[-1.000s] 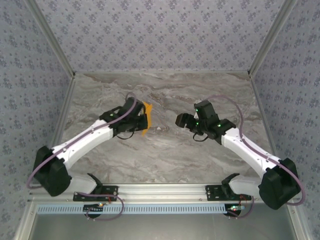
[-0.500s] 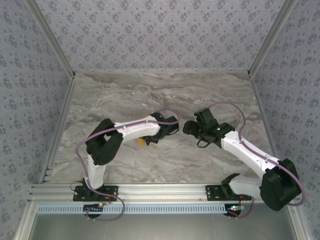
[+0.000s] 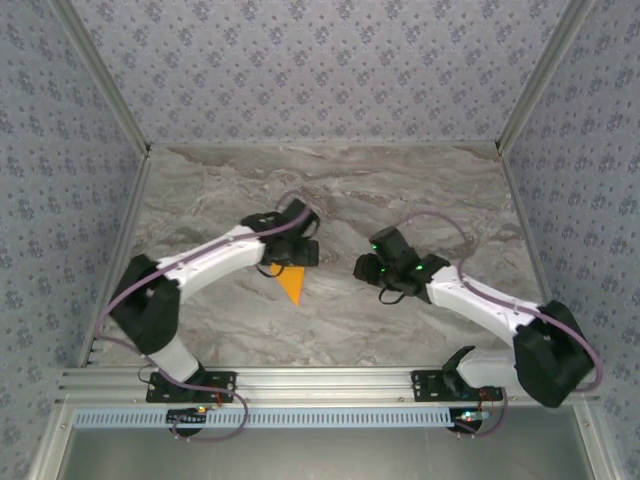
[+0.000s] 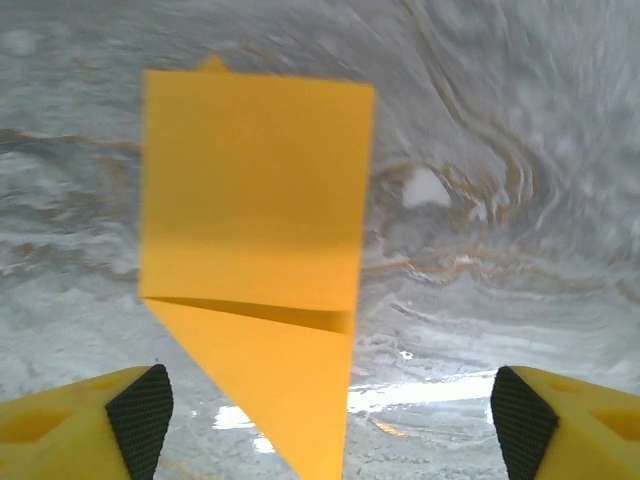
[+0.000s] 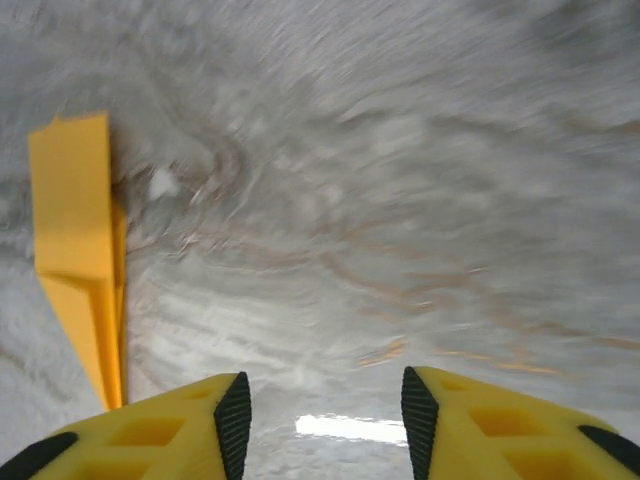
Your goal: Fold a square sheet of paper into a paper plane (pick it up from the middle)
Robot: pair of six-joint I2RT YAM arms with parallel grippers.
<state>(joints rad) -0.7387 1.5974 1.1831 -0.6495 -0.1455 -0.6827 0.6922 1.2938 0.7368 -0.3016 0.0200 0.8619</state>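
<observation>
The paper plane is down on the table, flat on the marble near the middle, its sharp point aimed at the near edge where the arms are bolted. Bright orange against the grey. It is a narrow folded shape, square-ended at the far side and tapering to the tip.

Left gripper hangs right above the far end of the plane, arm stretched in from the left. From the left wrist the paper plane shows one crease slanting across it where the straight part meets the triangle. The left gripper has its jaws flung wide — one yellow finger in each bottom corner, and neither touches the paper.

Over to the right gripper, just to the right of the plane and low over the table, facing it. In its own view the right gripper stands partly apart, a clear gap with only blurred marble between the fingers. The paper plane lies off to the left edge there — near, not touched.
</observation>
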